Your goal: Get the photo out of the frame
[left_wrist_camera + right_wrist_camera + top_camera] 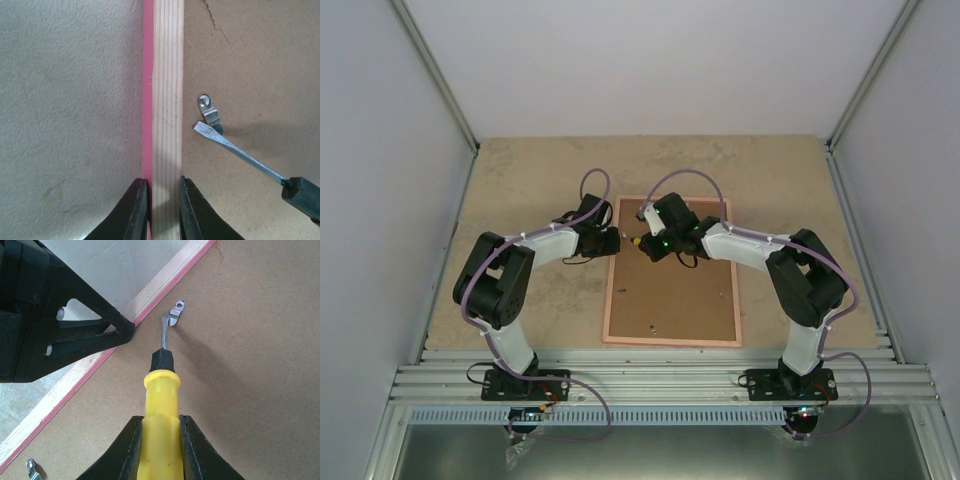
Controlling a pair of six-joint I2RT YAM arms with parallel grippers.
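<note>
We're over a speckled beige table boxed in by pale walls. At centre of the top view the frame lies face down, brown backing board up, the photo hidden. Left gripper pinches the frame's upper-left rail, fingers narrow. Right gripper clamps a yellow screwdriver, blade tip just beside a metal clip.

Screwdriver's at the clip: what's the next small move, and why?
Probably press the screwdriver blade against the clip to turn it aside. The tip sits right beside the clip, which lies on the backing near the rail, and the left end effector clamps the frame rail steady.
</note>
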